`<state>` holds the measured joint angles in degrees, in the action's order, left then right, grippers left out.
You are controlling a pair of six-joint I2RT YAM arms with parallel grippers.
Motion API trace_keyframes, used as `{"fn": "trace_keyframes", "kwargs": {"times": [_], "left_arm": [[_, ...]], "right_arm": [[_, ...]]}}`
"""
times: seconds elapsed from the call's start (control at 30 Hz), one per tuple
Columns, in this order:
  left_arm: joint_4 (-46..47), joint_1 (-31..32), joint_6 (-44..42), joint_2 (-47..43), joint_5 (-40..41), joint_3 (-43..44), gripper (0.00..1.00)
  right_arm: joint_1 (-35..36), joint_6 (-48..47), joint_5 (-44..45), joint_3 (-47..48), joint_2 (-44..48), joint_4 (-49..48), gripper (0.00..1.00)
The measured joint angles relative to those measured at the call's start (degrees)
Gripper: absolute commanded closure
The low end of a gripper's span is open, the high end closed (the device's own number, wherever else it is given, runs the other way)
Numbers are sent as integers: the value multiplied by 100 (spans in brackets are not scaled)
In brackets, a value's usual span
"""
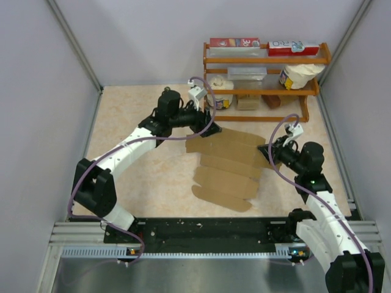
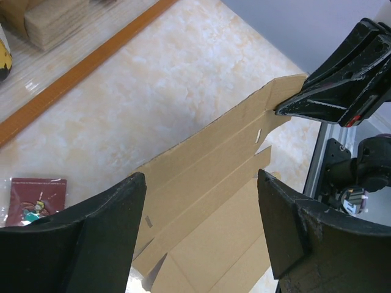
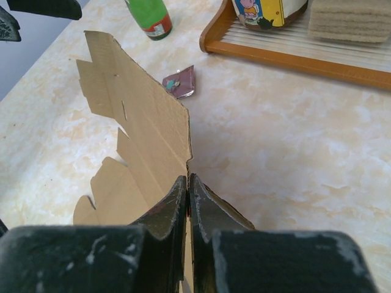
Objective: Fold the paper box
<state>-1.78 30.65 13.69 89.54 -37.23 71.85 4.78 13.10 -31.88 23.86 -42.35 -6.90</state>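
**A:** Flat brown cardboard paper box (image 1: 229,168): matt, fibrous, raw-cut edges!
**B:** Under it the beige marbled tabletop (image 1: 146,177), smooth with a faint sheen.
**A:** The orange wooden rack (image 1: 263,61) looks varnished and glossy.
**B:** Right gripper (image 3: 187,183) has black plastic fingers (image 3: 165,210), scuffed and chipped pale.
**A:** Green bottle (image 3: 149,15) is shiny. Silver metal base plate (image 1: 183,274) is brushed and dull.

A robotics lab cell: grey partition panels (image 1: 36,61), an aluminium rail (image 1: 67,231), a staged wooden shelf (image 1: 263,61).
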Motion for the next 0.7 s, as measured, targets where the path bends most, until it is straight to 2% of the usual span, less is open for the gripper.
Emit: {"fn": "trace_keyframes", "kwargs": {"times": [0.37, 0.5, 0.7], "left_arm": [[-96, -385, -798, 262, -439, 387, 22], [-225, -575, -1117, 555, -789, 844, 24], [-852, -516, -1832, 914, -1287, 1572, 25]], "right_arm": [[0, 11, -330, 0, -11, -44, 100], [0, 11, -433, 0, -20, -50, 100], [0, 15, -531, 0, -20, -52, 100]]}}
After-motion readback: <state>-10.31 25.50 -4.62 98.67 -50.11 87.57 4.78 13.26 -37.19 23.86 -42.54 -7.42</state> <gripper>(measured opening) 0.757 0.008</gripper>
